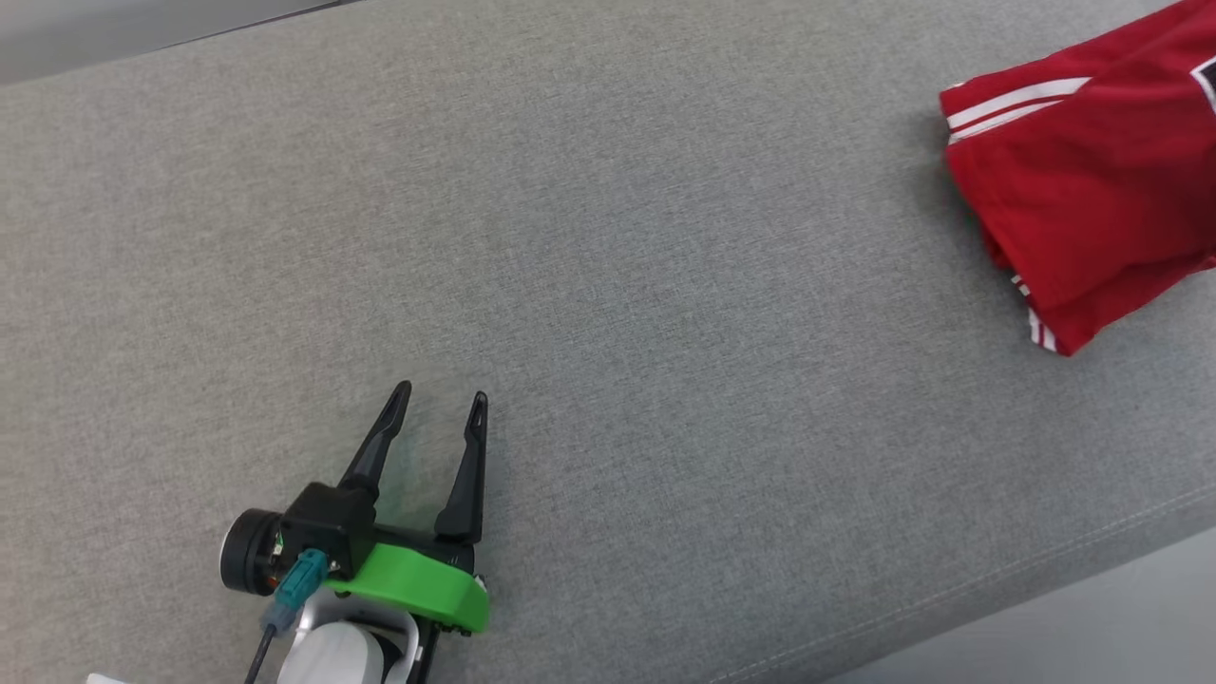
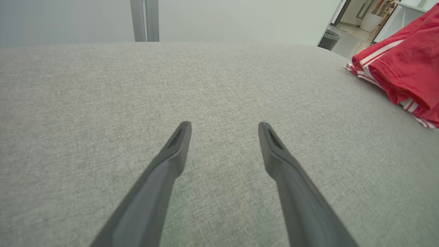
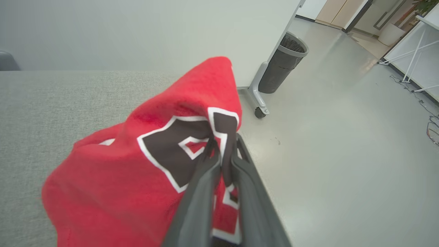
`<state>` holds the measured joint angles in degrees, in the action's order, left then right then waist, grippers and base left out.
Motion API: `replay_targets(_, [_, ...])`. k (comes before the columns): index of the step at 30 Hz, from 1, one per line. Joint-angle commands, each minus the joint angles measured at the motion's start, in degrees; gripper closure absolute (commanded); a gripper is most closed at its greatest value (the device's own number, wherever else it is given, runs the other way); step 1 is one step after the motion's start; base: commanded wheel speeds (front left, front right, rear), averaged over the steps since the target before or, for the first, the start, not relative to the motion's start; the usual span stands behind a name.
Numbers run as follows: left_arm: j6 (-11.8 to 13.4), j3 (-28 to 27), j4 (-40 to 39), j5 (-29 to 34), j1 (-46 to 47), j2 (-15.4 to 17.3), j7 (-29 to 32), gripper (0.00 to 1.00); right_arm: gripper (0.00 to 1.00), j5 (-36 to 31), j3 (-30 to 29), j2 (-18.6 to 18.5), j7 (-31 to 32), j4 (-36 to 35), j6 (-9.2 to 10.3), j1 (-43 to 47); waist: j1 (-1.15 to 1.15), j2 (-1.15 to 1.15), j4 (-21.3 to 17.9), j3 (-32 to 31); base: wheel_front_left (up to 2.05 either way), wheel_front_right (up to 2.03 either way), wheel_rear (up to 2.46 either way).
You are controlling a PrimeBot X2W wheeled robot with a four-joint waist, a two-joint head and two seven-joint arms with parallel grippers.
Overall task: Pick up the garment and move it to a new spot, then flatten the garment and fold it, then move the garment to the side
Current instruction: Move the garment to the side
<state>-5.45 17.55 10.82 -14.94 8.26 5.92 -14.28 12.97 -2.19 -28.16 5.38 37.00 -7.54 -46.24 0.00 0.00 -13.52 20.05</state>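
Moving the folded garment (image 1: 1092,190) to the side looks like the step in hand, and it is nearly done. Doing it well means lifting the pinched fold high enough that the hanging cloth clears the grey surface (image 1: 665,332) rather than dragging and bunching.

In the head view the red garment, white-striped at its hems, sits folded at the far right of the surface. It is well apart from the left gripper (image 1: 442,391), which is at the lower left with nothing between its spread fingers (image 1: 380,442).

In the left wrist view those two fingers point out low and flat over bare fabric, with the garment off to the upper right. I judge this arm well placed to stay clear, as the flattening is past.

In the right wrist view the right gripper (image 3: 225,144) has its fingers closed tight on a fold of the garment at the dark, white-edged emblem (image 3: 171,147), and the cloth drapes up over the tips. The grip is near the surface's edge, with the floor (image 3: 343,154) and a waste bin (image 3: 284,63) beyond. The move should therefore head inward over the surface, and slowly, since so thin a pinch could slip.
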Motion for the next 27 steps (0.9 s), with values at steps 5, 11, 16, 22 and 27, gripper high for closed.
replay_targets(5, [0.31, 0.23, -0.26, -0.20, 1.47, 0.46, -0.42, 0.00, 1.00, -1.92, -4.30, -2.29, -2.52, 5.95, 0.12, -2.65, 0.00, 0.00, 2.50, 1.85, 0.00, 0.00, 0.00])
replay_targets(11, [0.43, 0.40, 0.04, -0.37, 2.01, 0.46, -0.45, 0.00, 0.00, -5.84, -8.60, -1.75, -6.76, 11.82, 0.11, -4.16, 0.00, 0.00, 3.16, 2.44, 0.00, 0.00, 0.00])
replay_targets(16, [0.53, 0.31, 0.45, -0.67, 2.01, 0.59, -0.54, 0.00, 0.00, -7.32, -8.87, -0.20, -9.39, 14.31, 0.11, -4.61, 0.00, 0.00, 3.06, 2.17, 0.00, 0.00, 0.00])
replay_targets(22, [0.82, 0.09, 0.56, -0.88, 1.91, 0.70, -0.72, 0.00, 0.00, -7.60, -5.77, 1.97, -11.93, 14.24, 0.12, -4.85, 0.00, 0.00, 2.50, 0.79, 0.00, 0.00, 0.00])
replay_targets(27, [1.02, -0.84, 0.45, -1.70, 1.63, 0.42, -0.88, 0.00, 0.00, -7.11, -2.51, 3.33, -14.61, 12.50, 0.12, -4.92, 0.00, 0.00, 2.71, -1.37, 0.00, 0.00, 0.00])
